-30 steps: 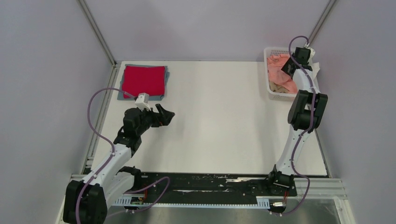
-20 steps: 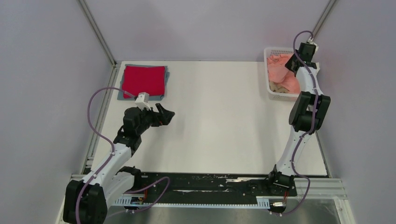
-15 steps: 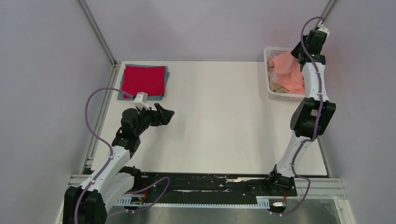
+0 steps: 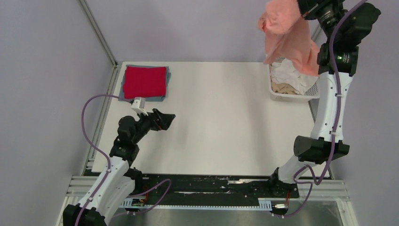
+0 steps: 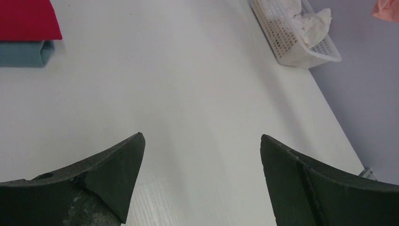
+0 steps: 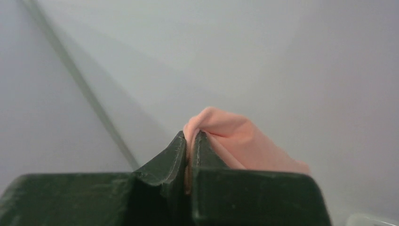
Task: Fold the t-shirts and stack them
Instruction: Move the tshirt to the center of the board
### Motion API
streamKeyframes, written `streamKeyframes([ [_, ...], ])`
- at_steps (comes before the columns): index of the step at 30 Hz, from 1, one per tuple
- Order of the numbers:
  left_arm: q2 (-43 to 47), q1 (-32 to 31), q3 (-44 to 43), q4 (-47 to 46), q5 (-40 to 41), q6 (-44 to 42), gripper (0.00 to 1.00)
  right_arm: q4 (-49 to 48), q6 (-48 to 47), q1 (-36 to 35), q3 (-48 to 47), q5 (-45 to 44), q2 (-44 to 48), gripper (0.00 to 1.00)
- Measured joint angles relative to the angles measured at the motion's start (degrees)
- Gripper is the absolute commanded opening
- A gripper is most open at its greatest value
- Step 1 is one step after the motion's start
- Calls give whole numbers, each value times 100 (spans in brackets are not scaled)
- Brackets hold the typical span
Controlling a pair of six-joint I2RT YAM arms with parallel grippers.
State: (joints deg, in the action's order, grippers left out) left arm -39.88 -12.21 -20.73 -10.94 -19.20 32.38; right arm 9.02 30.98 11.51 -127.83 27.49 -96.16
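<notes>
- Salmon-pink t-shirt (image 4: 288,35): hangs high over the basket (image 4: 288,98) at the far right corner of the table (image 4: 221,122), clear of its rim, bunched and unfolded.
- Right gripper (image 6: 189,139): clamped tight on a fold of that shirt's cloth.
- Left gripper (image 5: 202,141): jaws wide, holding nothing, hovering over the left side of the table.
- Done, by the look of it: red t-shirt (image 4: 145,81) folded square on top of a folded grey-blue t-shirt (image 4: 122,94) at the far left corner.
- Left to do: spread, fold and stack the pink one, then the white t-shirt (image 4: 288,71) and beige t-shirt (image 4: 283,88) lying in the basket.
</notes>
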Motion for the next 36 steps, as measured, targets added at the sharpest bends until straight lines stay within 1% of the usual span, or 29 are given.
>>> streamKeyframes([
  [5, 116, 0, 13, 7, -11, 59, 100, -85, 219, -868, 90, 927, 133, 0],
  [9, 190, 0, 39, 101, 17, 129, 100, -61, 155, -1845, 459, 1419, 289, 0],
  [13, 260, 0, 39, 328, 57, 203, 100, -48, 26, -2612, 929, 1777, 516, 0],
  [16, 428, 0, 39, 514, 127, 238, 100, -57, -61, -2924, 1292, 1978, 713, 0],
  [19, 656, 0, 42, 662, 188, 273, 100, -83, -109, -3008, 1773, 2079, 953, 0],
  [24, 992, 0, 59, 866, 304, 345, 100, -76, -170, -3008, 3095, 2048, 1517, 1],
  [29, 1084, 0, 105, 970, 422, 407, 100, -28, -404, -3008, 4478, 1937, 1716, 7],
  [32, 984, 0, 160, 990, 479, 468, 100, 42, -551, -3008, 5523, 1307, 1609, 10],
  [34, 802, 0, 164, 984, 479, 494, 100, 125, -581, -3005, 5925, 782, 1263, 10],
  [36, 514, 0, 164, 927, 457, 527, 100, 271, -586, -2999, 6151, 142, 713, 10],
])
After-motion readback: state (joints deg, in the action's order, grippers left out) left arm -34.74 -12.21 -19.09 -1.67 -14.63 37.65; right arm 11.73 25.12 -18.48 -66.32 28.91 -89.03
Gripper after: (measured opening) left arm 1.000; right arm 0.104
